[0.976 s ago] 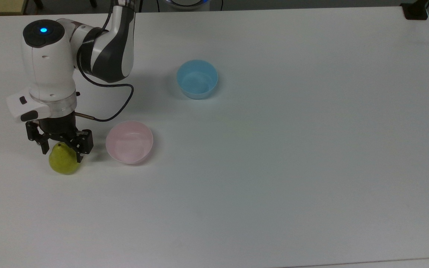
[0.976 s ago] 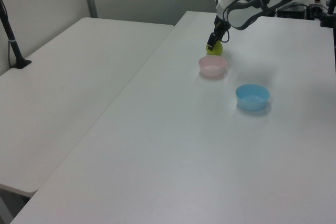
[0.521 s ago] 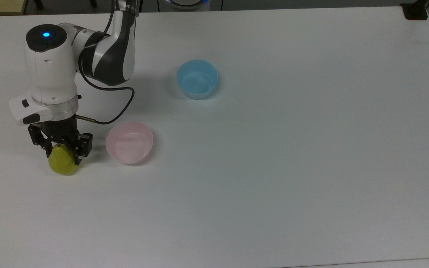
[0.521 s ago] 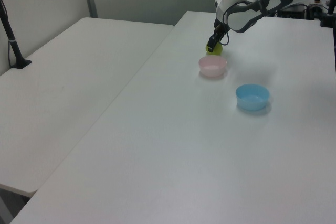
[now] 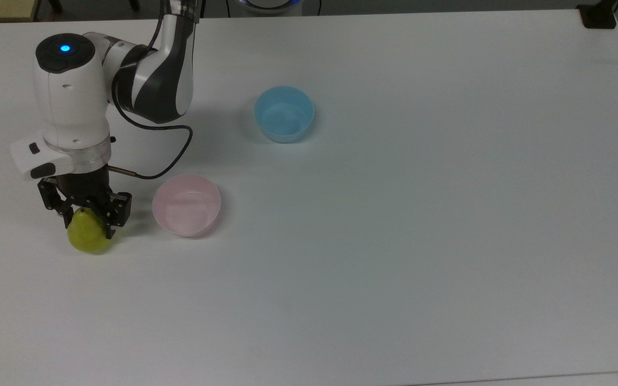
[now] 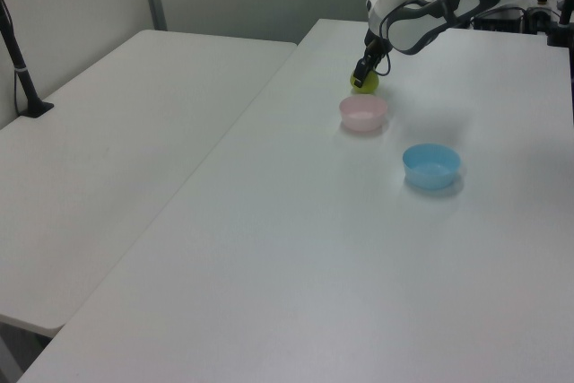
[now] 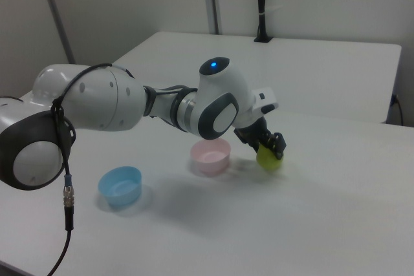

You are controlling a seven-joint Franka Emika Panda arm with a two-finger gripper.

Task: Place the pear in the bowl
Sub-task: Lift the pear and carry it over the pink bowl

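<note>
Claw point(image 5: 87, 217) pointing down at the bench point(image 5: 395, 241), fingers closed in against the upper part of the pear point(image 5: 88, 236), one on each side; grip appears made, though whether the pear rests on the bench or hangs just clear cannot be told. Pear yellow-green, upright, narrow end up between the fingers, rounded base showing below them. In the top view, pear sits at about 9 o'clock from the pink bowl point(image 5: 186, 205), near it but apart, with a strip of bare bench between. Pink bowl upright, open side up, inside plain and holding nothing. Blue bowl point(image 5: 284, 113) at roughly 1 o'clock from the pink bowl, well apart, also upright. Black cable point(image 5: 169, 155) looping from the wrist out above the pink bowl. In the left view, claw point(image 6: 361, 73) and pear point(image 6: 366, 84) beyond the pink bowl point(image 6: 363, 113), blue bowl point(image 6: 431, 166) nearer the camera. In the right view, pear point(image 7: 270, 159) at 3 o'clock from the pink bowl point(image 7: 210, 156), claw point(image 7: 270, 145) on top of it, blue bowl point(image 7: 120, 185) at 8 o'clock.
</note>
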